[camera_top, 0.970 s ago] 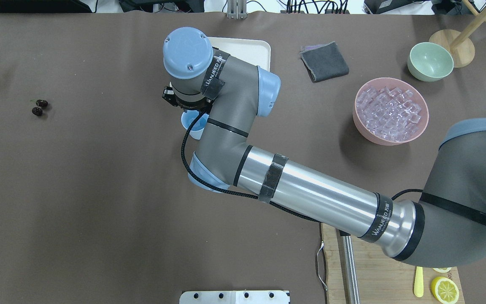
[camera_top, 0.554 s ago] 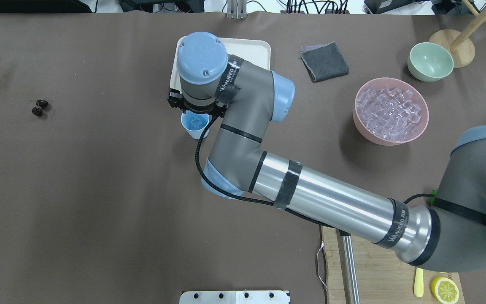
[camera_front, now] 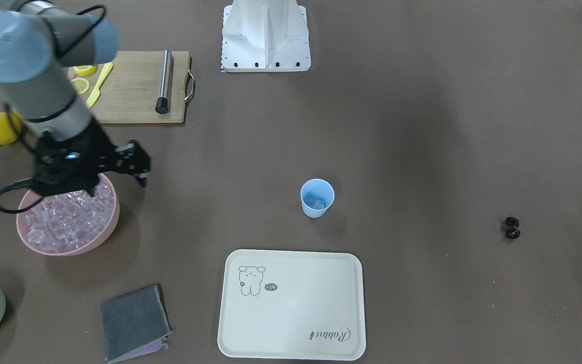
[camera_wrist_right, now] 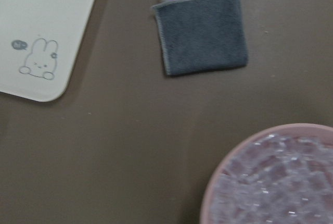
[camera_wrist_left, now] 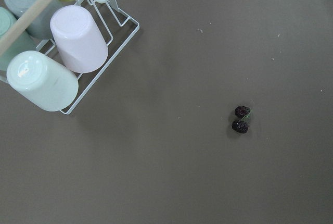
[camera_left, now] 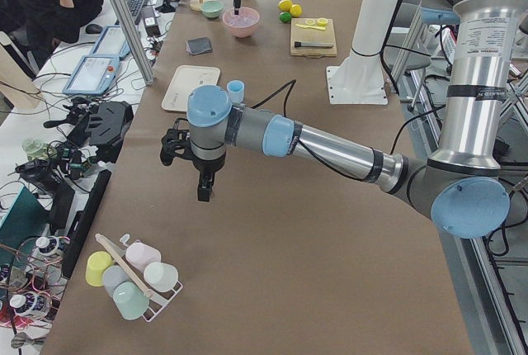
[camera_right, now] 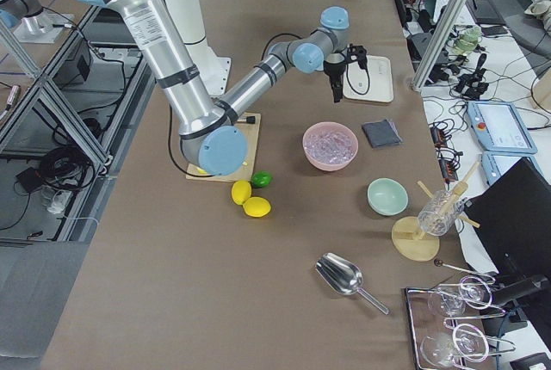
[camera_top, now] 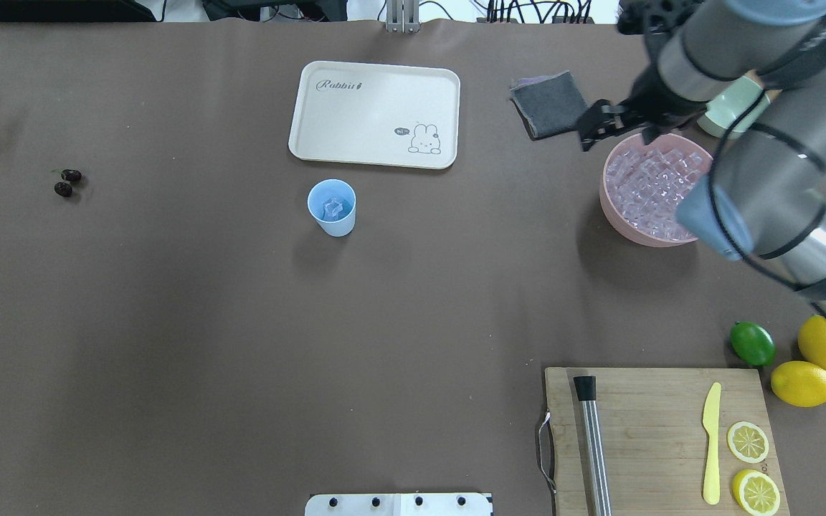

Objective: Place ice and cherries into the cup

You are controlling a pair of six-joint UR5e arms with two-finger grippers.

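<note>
Roughly above ice (camera_top: 653,190): right hand (camera_top: 615,132); cup (camera_top: 332,208) far.

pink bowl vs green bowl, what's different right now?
The pink bowl is clearly wider than the green bowl. The pink bowl is heaped with ice; the green bowl looks empty. The pink bowl stands nearer the cup than the green bowl does. Both are round and upright on the table.

Light blue cup (camera_top: 332,206) stands upright w/ its open top up. Ice (camera_top: 653,188): small clear pinkish cubes, most heaped in the pink bowl (camera_top: 608,208), a bit in the cup. Two dark cherries (camera_top: 67,182) lie touching, far from cup & bowl.
</note>
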